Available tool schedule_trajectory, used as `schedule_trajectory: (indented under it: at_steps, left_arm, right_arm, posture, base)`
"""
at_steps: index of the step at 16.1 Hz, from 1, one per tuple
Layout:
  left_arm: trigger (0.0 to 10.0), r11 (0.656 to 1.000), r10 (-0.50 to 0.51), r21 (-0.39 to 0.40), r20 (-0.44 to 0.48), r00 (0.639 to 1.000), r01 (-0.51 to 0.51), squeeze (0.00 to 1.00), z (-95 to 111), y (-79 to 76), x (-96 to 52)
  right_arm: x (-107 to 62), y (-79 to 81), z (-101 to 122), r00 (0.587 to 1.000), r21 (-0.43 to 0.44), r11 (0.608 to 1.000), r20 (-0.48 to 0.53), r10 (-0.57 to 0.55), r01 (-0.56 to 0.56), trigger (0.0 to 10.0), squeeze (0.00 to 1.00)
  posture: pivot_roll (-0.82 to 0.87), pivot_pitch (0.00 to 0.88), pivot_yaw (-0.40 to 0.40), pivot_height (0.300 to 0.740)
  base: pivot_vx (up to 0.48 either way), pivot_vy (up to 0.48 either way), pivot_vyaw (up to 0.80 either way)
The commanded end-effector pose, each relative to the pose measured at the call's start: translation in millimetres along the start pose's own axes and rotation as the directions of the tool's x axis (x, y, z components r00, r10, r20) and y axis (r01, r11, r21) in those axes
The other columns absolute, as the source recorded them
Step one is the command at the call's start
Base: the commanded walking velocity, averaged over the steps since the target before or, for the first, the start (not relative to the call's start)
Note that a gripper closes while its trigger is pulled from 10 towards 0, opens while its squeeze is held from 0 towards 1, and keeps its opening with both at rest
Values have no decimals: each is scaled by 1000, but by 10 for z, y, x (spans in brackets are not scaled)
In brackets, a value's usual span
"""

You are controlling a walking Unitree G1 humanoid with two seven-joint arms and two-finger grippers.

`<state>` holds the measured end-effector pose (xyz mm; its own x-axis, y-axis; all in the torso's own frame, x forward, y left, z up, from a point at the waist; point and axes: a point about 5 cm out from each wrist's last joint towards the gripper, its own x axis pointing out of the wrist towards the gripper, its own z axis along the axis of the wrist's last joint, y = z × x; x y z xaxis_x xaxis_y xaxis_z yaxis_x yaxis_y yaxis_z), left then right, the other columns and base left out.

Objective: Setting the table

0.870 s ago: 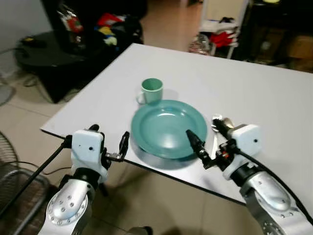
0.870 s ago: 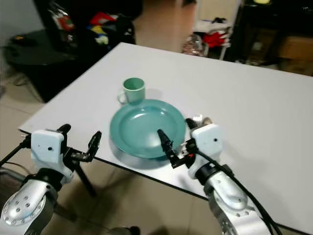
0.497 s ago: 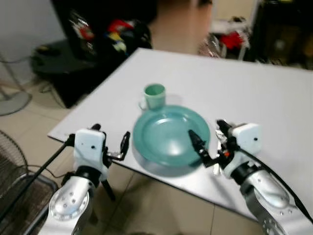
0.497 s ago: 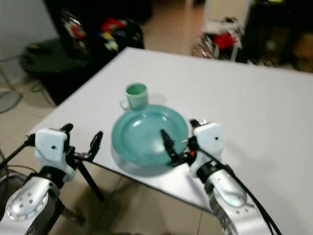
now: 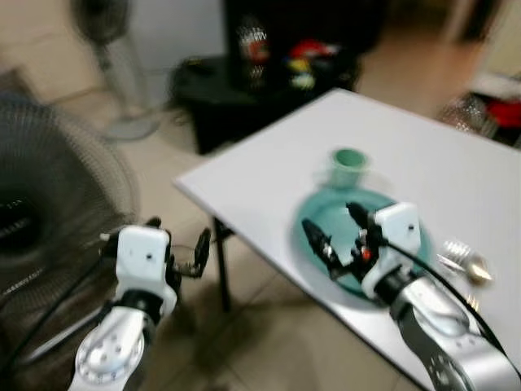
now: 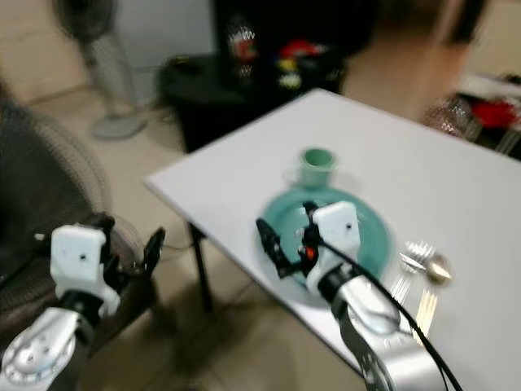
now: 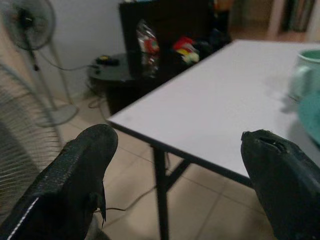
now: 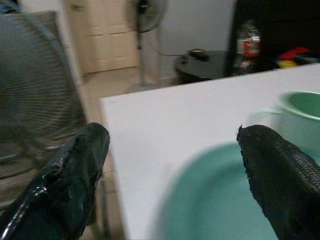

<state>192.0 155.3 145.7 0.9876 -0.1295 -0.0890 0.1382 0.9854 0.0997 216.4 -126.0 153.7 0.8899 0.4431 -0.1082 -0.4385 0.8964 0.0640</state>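
On the white table [image 5: 269,175] lies a teal plate [image 6: 373,236], with a green cup [image 5: 350,159] just behind it. To the plate's right lie a fork and a spoon [image 6: 422,261]. My right gripper [image 5: 334,235] hovers open over the plate's near left rim with nothing in it; its wrist view has part of the plate [image 8: 215,200] between its fingers and the cup [image 8: 300,117] behind the right finger. My left gripper [image 5: 179,240] stands open and empty off the table's left corner, above the floor, and faces the table edge [image 7: 200,155].
A large floor fan [image 5: 49,204] fills the near left, close to my left arm. A standing fan [image 5: 110,49] and a black low table with clutter [image 5: 269,73] stand behind. A dark table leg [image 5: 220,269] drops from the near corner to the tiled floor.
The whole view has swung left, blurred: the table sits further right and the fans have come into view. Both grippers stay open and empty, and the right one remains by the plate.
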Motion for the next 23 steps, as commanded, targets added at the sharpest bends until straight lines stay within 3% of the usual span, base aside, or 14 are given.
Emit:
schedule_trajectory:
  at_steps: [1, 4, 5, 6, 7, 17, 20, 23]
  left_arm:
    - [10000, 999, 16, 28, -15, 1000, -16, 0, -22, 27, 17]
    - [10000, 1000, -1, 0, -53, 999, 1, 0, -55, 9, -46]
    - [10000, 1000, -20, 4, -60, 998, 20, 298, -61, -5, -47]
    - [10000, 999, -38, -1, -50, 998, 38, 914, -27, -17, -30]
    - [10000, 999, -39, -4, -43, 998, 39, 1000, -4, 2, -8]
    - [10000, 999, -34, -11, -22, 999, 33, 1000, 50, 64, 79]
    - [10000, 997, 48, -54, -19, 999, -49, 1000, 42, 162, 11]
    - [10000, 997, 64, -30, 7, 998, -64, 1000, 65, 141, 7]
  right_arm:
    - [30, 23, -16, 1000, 16, 1000, -5, 24, -24, 10000, 1000]
    - [21, 35, -19, 999, 24, 999, -14, 34, -34, 10000, 1000]
    - [9, 26, -36, 999, 30, 999, -18, 26, -26, 10000, 1000]
    - [5, 9, -52, 1000, 38, 999, -19, 10, -10, 10000, 1000]
    - [13, 15, -48, 1000, 46, 999, -12, 3, -3, 10000, 1000]
    - [-30, -23, -116, 999, 110, 993, -30, -38, 41, 10000, 1000]
    - [-44, 10, -133, 999, 112, 994, -42, -12, 17, 10000, 1000]
    - [-36, -38, -120, 999, 98, 995, -43, -10, 14, 10000, 1000]
  posture:
    - [62, 0, 1, 740]
    - [63, 0, -4, 740]
    - [69, 0, 3, 740]
    - [67, 0, 10, 740]
    - [62, 0, 15, 740]
    - [46, 0, 41, 740]
    - [50, 0, 31, 740]
    - [49, 0, 20, 740]
  base:
    - [0, 0, 800]
    - [0, 0, 800]
    - [0, 0, 800]
    - [0, 0, 800]
    - [0, 0, 800]
    - [0, 0, 800]
    - [0, 0, 800]
    - [0, 0, 800]
